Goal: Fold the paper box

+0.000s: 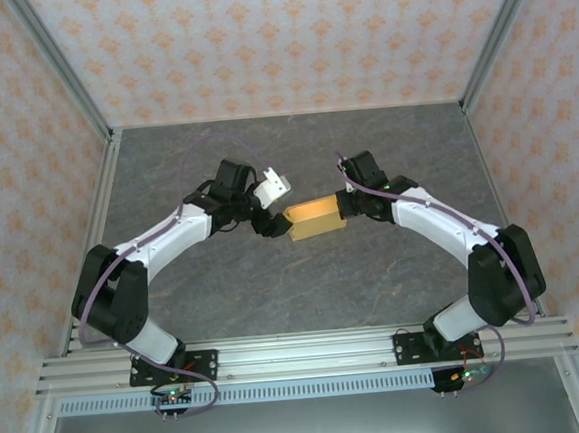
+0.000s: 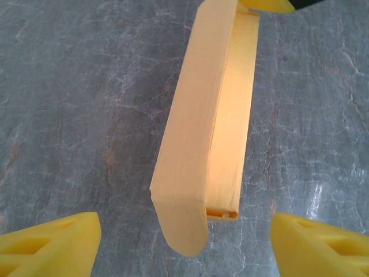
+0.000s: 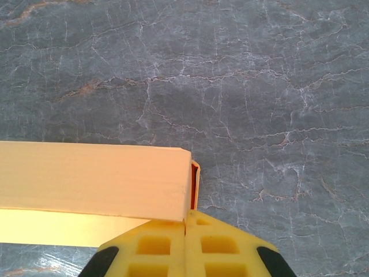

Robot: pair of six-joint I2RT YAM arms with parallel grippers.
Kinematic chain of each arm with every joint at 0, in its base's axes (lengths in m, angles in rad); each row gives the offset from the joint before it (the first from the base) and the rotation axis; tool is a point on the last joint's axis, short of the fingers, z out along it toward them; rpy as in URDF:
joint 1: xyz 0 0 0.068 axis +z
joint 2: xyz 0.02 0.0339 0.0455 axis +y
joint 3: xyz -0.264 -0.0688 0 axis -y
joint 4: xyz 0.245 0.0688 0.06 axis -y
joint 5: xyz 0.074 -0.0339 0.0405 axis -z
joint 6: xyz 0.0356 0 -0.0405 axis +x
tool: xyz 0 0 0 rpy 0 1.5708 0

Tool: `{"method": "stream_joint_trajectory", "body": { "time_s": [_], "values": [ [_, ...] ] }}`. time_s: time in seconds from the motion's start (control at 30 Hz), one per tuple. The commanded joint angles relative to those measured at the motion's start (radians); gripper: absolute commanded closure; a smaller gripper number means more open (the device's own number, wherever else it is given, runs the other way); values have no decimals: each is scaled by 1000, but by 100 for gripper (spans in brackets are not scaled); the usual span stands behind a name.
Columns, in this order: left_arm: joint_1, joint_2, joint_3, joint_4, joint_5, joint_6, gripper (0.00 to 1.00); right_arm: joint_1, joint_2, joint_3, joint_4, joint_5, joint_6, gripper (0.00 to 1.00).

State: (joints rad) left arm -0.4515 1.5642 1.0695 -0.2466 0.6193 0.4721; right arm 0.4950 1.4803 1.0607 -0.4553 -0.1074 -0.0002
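The paper box (image 1: 317,217) is a long, light orange-tan carton held off the grey table between the two arms. My right gripper (image 1: 347,207) is shut on its right end; in the right wrist view the yellow fingers (image 3: 150,248) pinch the thin edge of the box (image 3: 92,179). My left gripper (image 1: 270,223) stands open at the box's left end. In the left wrist view the box (image 2: 202,133) runs away from me, and a rounded end flap (image 2: 183,228) hangs loose between my spread fingers (image 2: 49,245), touching neither. That end stands partly open.
The grey marbled table (image 1: 295,286) lies beneath the box. Aluminium frame posts (image 1: 62,69) and patterned walls close in the sides and back. The arms' mounting rail (image 1: 300,351) runs along the near edge.
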Motion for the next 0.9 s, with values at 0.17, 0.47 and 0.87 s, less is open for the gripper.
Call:
{"method": "stream_joint_trajectory", "body": {
  "time_s": [0.17, 0.47, 0.87],
  "values": [
    [-5, -107, -51, 29, -114, -357, 30, 4, 29, 31, -26, 9, 9, 100],
    [-108, -64, -2, -110, -279, -377, 38, 4, 24, 34, -29, 6, 11, 100],
    [-119, 60, 150, -221, -350, -330, 59, 4, 24, 32, -30, 5, 9, 100]
  ]
}}
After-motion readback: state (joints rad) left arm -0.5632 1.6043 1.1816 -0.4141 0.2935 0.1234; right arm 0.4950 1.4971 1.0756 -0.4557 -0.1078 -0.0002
